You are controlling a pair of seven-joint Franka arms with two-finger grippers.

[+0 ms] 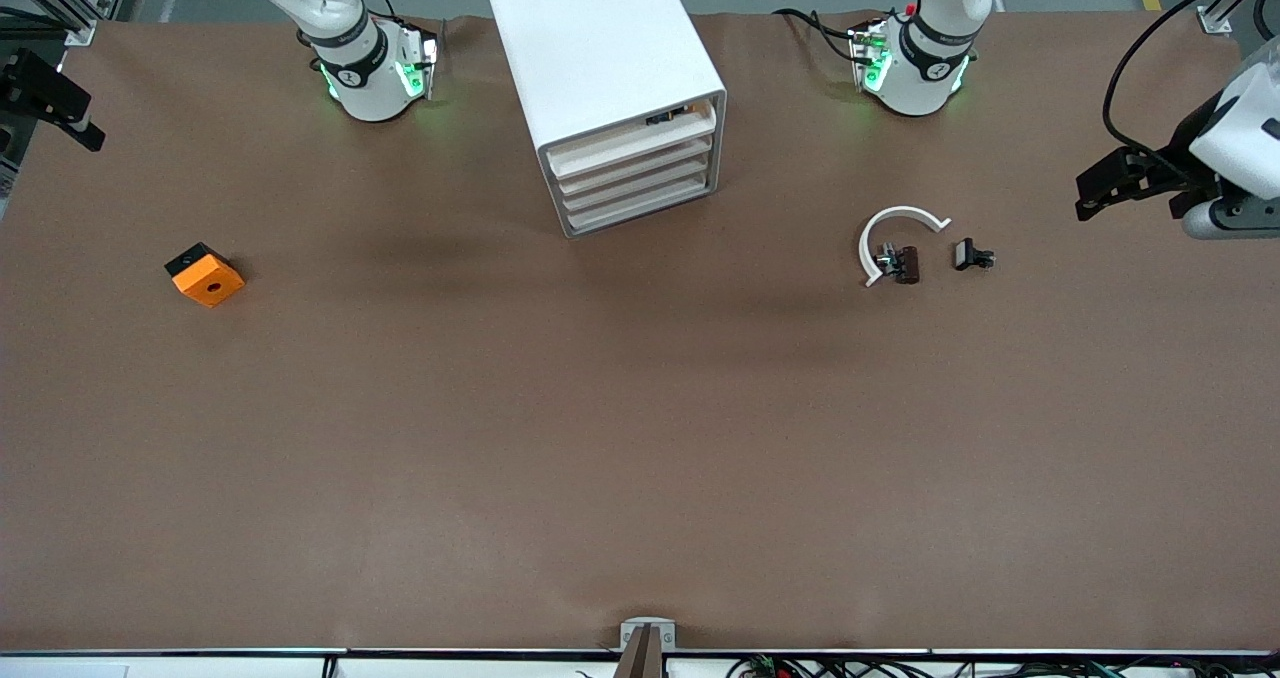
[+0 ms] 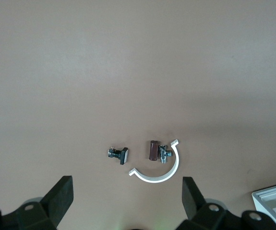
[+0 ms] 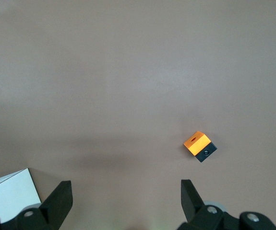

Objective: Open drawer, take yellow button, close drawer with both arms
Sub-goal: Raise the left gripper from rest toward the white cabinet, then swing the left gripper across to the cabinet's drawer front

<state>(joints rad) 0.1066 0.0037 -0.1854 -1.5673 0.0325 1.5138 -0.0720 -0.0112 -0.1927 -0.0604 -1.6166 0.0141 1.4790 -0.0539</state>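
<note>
Both my claws are hanging released: left claw (image 2: 126, 203) over the white clamp ring (image 1: 899, 236), right claw (image 3: 125, 203) waiting near the orange block (image 1: 205, 275). Risk: pulling the top drawer (image 1: 630, 140) could be dragging the unbraced cabinet (image 1: 600, 68) along the worktop (image 1: 600, 438).

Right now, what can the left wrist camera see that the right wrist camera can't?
Only the left wrist view shows the white curved clip, the small brown part beside it, the little black piece lying apart from them, and the open left gripper. Only the right wrist view shows the orange block and the open right gripper. Both show the brown table and a corner of the white cabinet. Neither shows the button.
</note>
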